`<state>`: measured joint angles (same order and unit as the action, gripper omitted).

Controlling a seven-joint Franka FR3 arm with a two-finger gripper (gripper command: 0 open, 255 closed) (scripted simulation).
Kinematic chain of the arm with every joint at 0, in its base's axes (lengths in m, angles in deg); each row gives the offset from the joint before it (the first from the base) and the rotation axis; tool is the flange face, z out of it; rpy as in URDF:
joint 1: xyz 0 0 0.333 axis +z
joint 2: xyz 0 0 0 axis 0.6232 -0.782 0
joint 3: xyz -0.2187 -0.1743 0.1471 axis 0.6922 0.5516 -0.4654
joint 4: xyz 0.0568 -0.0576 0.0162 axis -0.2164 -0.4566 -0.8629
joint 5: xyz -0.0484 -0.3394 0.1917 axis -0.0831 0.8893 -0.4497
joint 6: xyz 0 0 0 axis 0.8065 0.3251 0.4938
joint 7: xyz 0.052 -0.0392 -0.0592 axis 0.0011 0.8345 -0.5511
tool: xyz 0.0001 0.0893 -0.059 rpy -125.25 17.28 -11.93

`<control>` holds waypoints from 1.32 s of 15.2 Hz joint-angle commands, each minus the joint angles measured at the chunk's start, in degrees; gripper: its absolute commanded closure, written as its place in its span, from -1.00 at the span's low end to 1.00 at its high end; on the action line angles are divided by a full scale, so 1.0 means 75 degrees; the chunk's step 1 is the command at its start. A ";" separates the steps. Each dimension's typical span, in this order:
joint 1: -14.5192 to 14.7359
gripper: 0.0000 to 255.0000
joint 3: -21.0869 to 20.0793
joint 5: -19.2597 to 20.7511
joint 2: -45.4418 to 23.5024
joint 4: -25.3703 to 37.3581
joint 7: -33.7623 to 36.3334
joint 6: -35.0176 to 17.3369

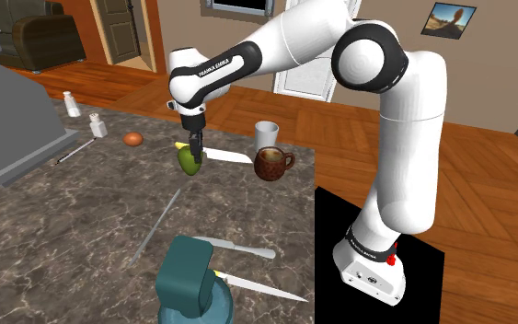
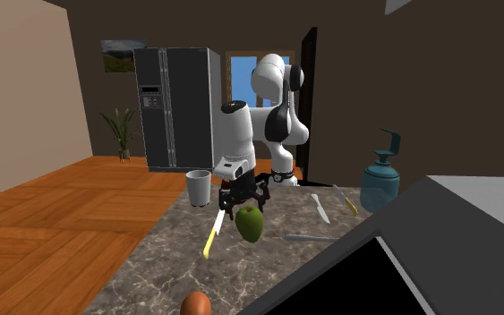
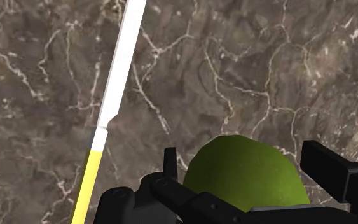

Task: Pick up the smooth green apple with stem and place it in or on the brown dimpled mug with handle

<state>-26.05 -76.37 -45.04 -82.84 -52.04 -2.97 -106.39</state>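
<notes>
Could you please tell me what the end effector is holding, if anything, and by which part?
It holds nothing yet; the green apple is between the end effector's two open fingers.

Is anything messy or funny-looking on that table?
Nothing is spilled or broken. The knives look messy, though: a white-bladed knife beside the green apple and a grey knife nearer the stand lie at different angles on the marble counter. The end effector is open around the apple.
</notes>
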 commanded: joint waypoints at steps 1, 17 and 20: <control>0.0000 -1.00 0.0000 0.0000 0.0000 0.0000 0.0000 0.0000; -0.0001 1.00 0.0005 0.0016 0.0244 0.0284 0.0029 0.0527; -0.0001 1.00 0.0007 0.0023 0.0349 0.0450 0.0044 0.0797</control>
<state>-26.08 -76.32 -44.89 -80.56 -49.00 -2.70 -101.10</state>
